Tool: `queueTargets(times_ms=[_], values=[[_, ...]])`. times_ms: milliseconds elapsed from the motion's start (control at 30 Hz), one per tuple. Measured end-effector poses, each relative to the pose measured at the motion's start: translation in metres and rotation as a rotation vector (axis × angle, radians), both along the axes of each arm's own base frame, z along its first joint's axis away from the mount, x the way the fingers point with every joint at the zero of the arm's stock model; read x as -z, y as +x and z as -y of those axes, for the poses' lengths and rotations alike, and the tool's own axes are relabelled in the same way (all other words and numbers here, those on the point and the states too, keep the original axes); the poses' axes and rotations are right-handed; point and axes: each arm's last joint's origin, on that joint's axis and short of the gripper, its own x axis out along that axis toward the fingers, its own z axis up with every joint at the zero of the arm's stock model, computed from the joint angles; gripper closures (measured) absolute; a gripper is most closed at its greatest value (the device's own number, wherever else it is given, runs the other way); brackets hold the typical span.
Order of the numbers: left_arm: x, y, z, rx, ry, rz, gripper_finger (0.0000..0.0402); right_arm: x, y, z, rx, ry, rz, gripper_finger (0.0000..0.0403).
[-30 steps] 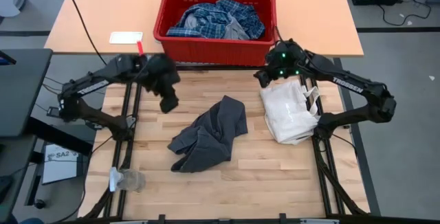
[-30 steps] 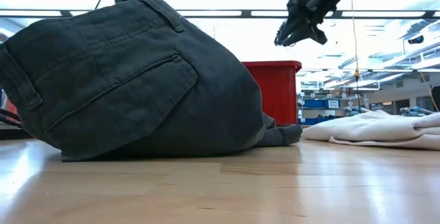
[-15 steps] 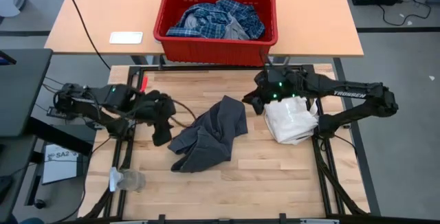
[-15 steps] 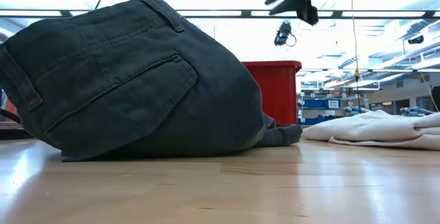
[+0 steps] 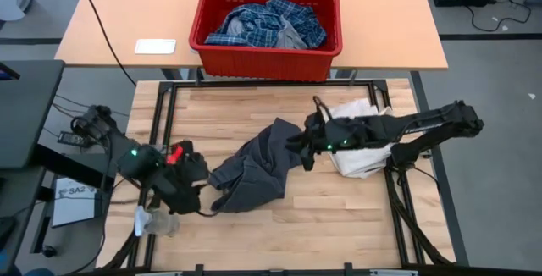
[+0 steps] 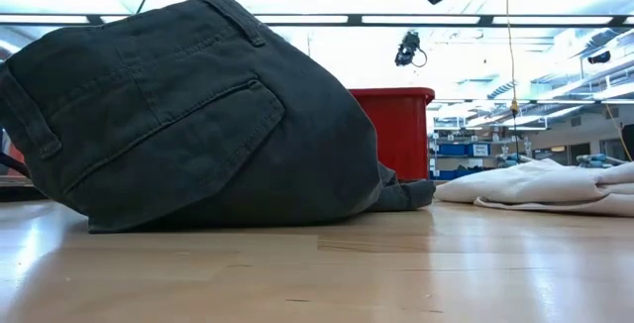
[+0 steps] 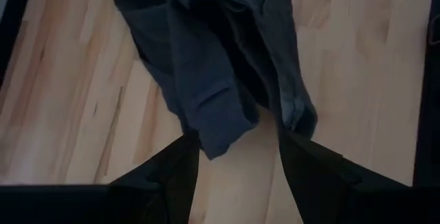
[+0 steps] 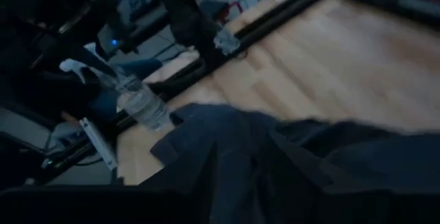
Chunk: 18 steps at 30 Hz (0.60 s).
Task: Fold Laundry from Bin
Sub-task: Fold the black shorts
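Note:
Dark grey trousers lie crumpled in the middle of the wooden table; in the low view they fill the left half. My left gripper hovers open over their near-left end, fingers on either side of it, clear of the cloth. My right gripper hangs open over their right side. The red bin stands on the far table with a blue-and-white plaid shirt and a grey piece inside.
A white fabric bag lies right of the trousers, partly under my right arm. A clear plastic bottle lies at the table's near-left corner. A white card lies left of the bin. Bare wood lies along the near edge.
My left gripper has swung from beside the bin toward the near edge, to the trousers' near-left end. My right gripper has swung from beside the bin's near-right corner toward the table's middle, over the trousers' right side. The trousers have stayed where they were.

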Motion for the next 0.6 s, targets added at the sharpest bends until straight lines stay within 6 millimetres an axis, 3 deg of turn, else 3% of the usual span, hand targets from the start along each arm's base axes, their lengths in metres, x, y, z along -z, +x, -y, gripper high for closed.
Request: queueTargets(times_ms=[267, 600], values=[[0.009, 0.025, 0.021, 0.058, -0.057, 0.062, 0.0184, 0.012, 0.004, -0.033, 0.012, 0.030, -0.014, 0.0267], [0.020, 0.057, 0.038, 0.152, -0.070, 0.149, 0.0182, 0.010, -0.002, -0.050, 0.033, 0.026, 0.005, 0.0267]])
